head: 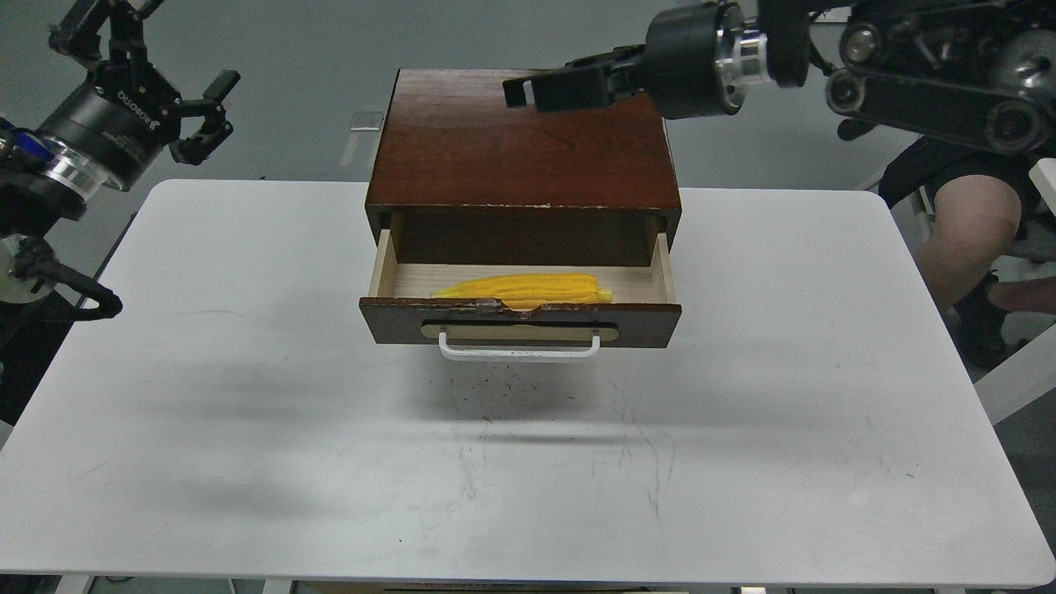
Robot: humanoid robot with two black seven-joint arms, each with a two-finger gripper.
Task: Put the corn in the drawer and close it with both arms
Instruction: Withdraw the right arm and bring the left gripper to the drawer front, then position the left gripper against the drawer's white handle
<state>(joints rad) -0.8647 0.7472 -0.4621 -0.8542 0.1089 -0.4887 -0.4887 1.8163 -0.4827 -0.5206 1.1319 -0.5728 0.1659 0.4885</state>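
The bright yellow corn [528,288] lies flat in the open drawer [520,320], behind its dark chipped front and white bar handle [520,351]. The drawer sticks out of the dark reddish-brown box [520,140]. My right gripper [528,87] hovers above the box's top near its back edge, pointing left, open and empty. My left gripper [188,41] is open and empty, raised at the far left beyond the table's back left corner.
The box stands at the back middle of the white table [247,429]. A seated person's legs [965,231] are beside the table's right edge.
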